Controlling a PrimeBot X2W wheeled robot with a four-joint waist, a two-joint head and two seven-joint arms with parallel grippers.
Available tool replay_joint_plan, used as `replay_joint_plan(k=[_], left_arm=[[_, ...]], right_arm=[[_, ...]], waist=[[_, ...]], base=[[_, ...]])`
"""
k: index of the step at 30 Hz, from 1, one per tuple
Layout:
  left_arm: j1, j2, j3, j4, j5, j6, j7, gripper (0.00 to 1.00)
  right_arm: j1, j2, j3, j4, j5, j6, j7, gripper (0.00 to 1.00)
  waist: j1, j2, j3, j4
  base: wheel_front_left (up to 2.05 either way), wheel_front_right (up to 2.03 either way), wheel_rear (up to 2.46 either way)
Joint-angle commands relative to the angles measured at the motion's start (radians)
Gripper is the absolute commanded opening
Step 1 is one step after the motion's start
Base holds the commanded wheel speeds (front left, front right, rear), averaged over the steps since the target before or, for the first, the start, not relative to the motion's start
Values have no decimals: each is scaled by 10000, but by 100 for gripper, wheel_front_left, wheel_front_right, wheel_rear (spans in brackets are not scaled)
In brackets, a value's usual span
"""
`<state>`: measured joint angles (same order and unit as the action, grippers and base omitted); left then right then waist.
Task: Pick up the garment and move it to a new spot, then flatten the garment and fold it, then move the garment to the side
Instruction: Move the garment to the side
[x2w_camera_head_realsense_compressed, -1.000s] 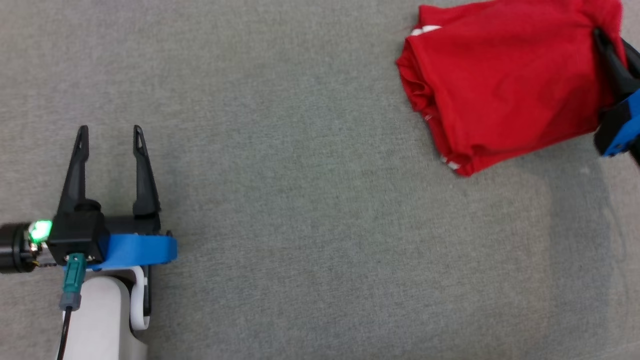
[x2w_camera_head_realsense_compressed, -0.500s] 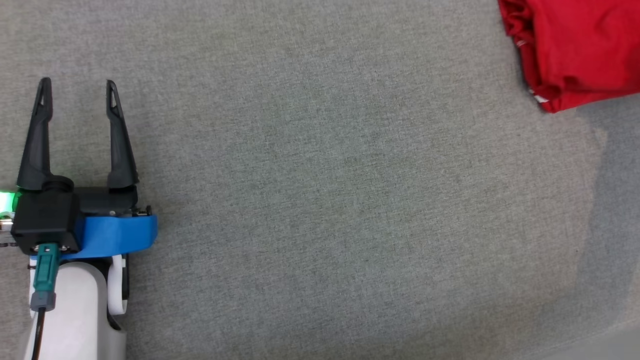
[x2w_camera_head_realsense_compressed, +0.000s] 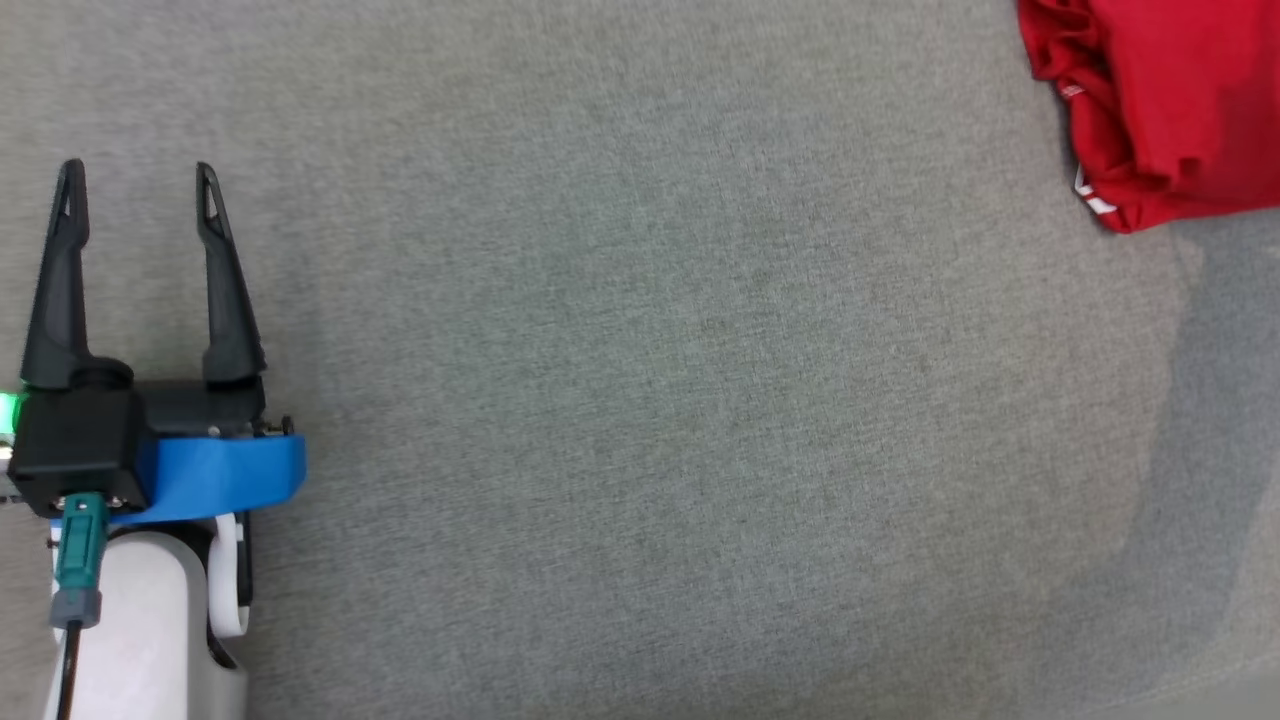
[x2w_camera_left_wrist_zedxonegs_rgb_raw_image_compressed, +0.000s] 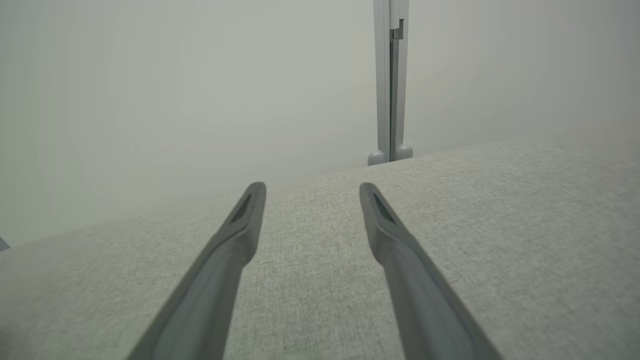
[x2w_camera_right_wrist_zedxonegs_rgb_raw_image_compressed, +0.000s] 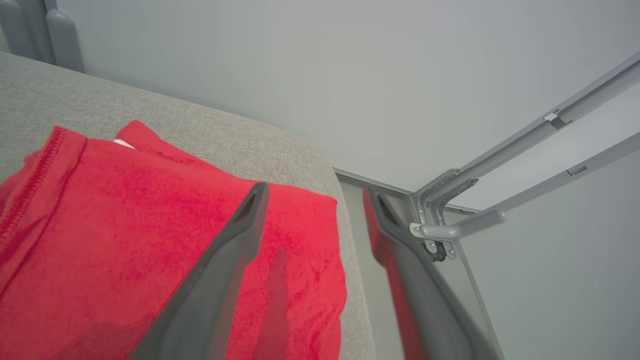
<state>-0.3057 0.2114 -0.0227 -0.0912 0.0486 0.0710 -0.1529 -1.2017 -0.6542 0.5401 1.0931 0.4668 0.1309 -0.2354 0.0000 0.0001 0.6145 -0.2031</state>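
Head view: tabletop (x2w_camera_head_realsense_compressed: 650, 400), flat, covered in grey woven cloth. Garment (x2w_camera_head_realsense_compressed: 1180, 100), red knit, folded in soft layers with white trim at the hem, lying at the far right corner. Left hand (x2w_camera_head_realsense_compressed: 137, 175), dark tapered fingers spread wide, empty. Right hand (x2w_camera_right_wrist_zedxonegs_rgb_raw_image_compressed: 315, 190), fingers spread wide just over the garment.

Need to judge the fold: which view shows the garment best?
Right wrist view: the garment lies close up near the table corner, hem stitching visible, though the right claw crosses it. Head view cuts it off at the top right edge. Left wrist view faces table and wall.
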Motion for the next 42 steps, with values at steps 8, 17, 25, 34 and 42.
replay_joint_plan(k=[8, 17, 25, 34, 42], left_arm=[[724, -277, -42, 879, -488, 78, -519, 100], [1796, -535, -80, 2031, -1080, -60, -912, 100], [2214, -690, -119, 2660, -1353, -135, -1034, 100], [2564, -745, -115, 3178, -1590, -161, -1105, 100], [2813, -696, -14, 3447, -1751, -234, -1124, 100]], right_arm=[[598, 335, -601, -812, -164, -2, -299, 100], [4478, 1728, -2591, -4576, -968, -2, -301, 100], [7261, 3212, -3633, -6137, -1448, -2, -303, 100], [9781, 4333, -4486, -7461, -1869, -2, -303, 100], [11240, 5158, -5171, -8415, -2379, 0, -304, 100]], waist=[[0, -1, -1445, 382], [0, -1, -3381, 1136], [0, -1, -4254, 1548], [0, -1, -4891, 1791], [0, -1, -5353, 1966]], base=[[0, 0, 0], [0, 0, 0], [0, 0, 0], [0, 0, 0], [0, 0, 0]])
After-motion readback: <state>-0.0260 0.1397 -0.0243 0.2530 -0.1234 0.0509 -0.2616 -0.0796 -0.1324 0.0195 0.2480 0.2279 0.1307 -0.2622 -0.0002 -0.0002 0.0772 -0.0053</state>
